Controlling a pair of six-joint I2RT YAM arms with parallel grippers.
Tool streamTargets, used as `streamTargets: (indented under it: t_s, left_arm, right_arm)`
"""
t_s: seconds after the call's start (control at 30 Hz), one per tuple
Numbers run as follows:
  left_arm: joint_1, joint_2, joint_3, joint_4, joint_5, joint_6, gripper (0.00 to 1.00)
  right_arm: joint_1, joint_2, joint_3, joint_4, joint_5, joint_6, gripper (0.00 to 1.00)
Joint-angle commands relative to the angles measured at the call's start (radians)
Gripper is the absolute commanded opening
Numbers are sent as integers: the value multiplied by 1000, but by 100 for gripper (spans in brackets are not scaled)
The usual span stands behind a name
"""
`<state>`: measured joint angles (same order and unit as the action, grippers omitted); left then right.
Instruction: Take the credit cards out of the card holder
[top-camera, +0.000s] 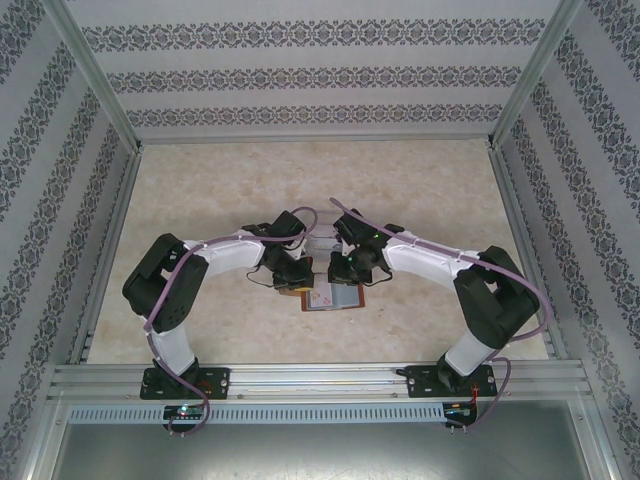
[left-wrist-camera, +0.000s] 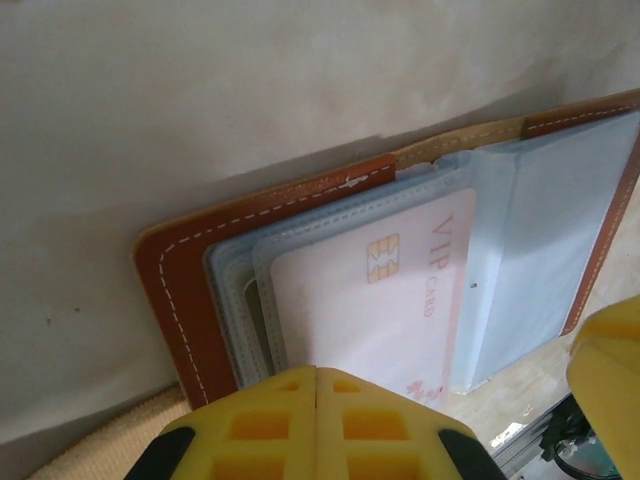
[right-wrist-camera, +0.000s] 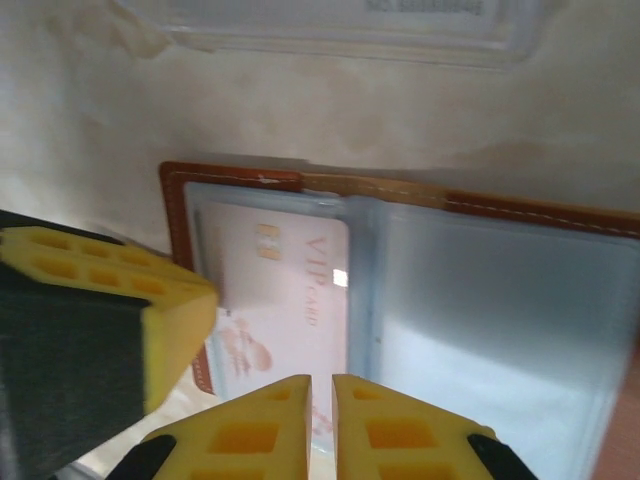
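The card holder (right-wrist-camera: 430, 300) lies open and flat on the table (left-wrist-camera: 200, 100), its bluish sleeves facing up. A pale credit card (left-wrist-camera: 370, 300) marked VIP sits in a sleeve on the holder's left half. The left claw (left-wrist-camera: 316, 385) is at the holder's left edge beside that card, fingers pressed fully together. The right claw (right-wrist-camera: 321, 395) is to its right, above the middle of the holder, narrowed to a thin slit; whether it pinches the card cannot be told. A clear tray (right-wrist-camera: 340, 30) lies beyond the holder's far edge.
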<state>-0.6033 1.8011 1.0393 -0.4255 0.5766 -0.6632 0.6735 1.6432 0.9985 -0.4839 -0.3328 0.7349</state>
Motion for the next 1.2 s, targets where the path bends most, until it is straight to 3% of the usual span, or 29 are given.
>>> streamTargets:
  t_s: [0.0,0.23,0.87,1.17]
  left_arm:
    - [-12,23,25,6,11,0,2]
    - [-12,19,9,-10,-3,8,2]
    - [-12,20,1,-13,-7,5,2]
    - [-13,12,4,-41,-30,20,2]
  right_arm:
    - [-9,37,-4,34,-52,13,16]
    - [-9,80,7,44,-61,6,22]
    - [-10,122,13,53,-74,-3,16]
    - [-10,111,21,-5,-7,-23,30]
